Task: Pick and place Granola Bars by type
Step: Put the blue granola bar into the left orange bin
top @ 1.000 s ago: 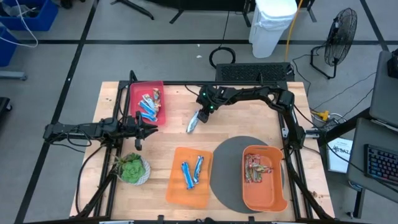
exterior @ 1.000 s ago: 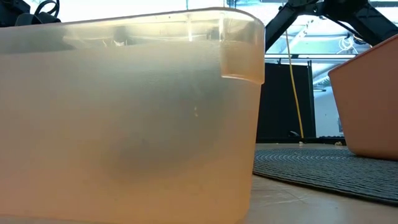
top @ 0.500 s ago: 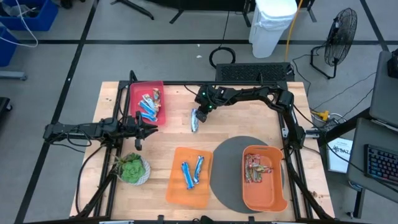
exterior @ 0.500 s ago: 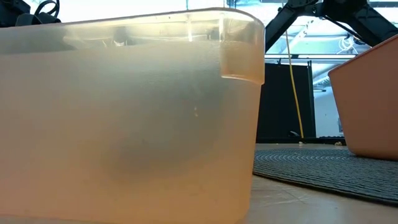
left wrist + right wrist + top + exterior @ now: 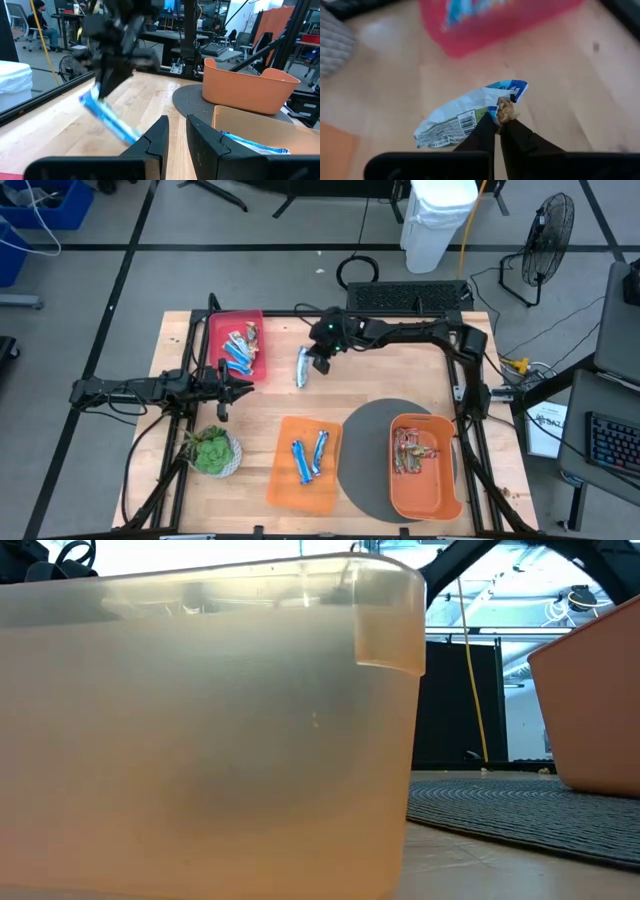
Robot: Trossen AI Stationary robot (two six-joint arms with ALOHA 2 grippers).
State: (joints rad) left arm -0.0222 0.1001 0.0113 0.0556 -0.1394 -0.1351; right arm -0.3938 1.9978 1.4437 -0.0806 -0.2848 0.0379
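Note:
My right gripper (image 5: 318, 361) is shut on a blue and silvery granola bar (image 5: 301, 367) over the bare wood, to the right of the red bin (image 5: 256, 367) that holds several mixed bars. The held bar also shows in the left wrist view (image 5: 107, 117) and in the right wrist view (image 5: 465, 120). Blue bars (image 5: 308, 455) lie in the flat orange tray (image 5: 285, 485). Reddish-brown bars (image 5: 410, 448) lie in the deep orange bin (image 5: 440, 505). My left gripper (image 5: 246, 385) waits by the red bin's near corner, its fingers (image 5: 160, 135) nearly together and empty. My right gripper pinches one end of the bar's wrapper (image 5: 506, 104) between its two fingertips, where a brown crumb shows. The fingers come from above, slanting down. The bar hangs tilted below them (image 5: 115, 125) and looks clear of the table.
A green plant in a white bowl (image 5: 212, 450) stands at the near left. A round grey mat (image 5: 365, 440) lies under the orange bin. In the low view the tray's wall (image 5: 200, 740) fills most of the picture. There is bare wood between the red bin and the mat.
My right gripper has lifted the bar and brought it slightly closer to the red bin. The bar has swung from slanting to nearly in line with the table's near-far direction. The left arm has kept still.

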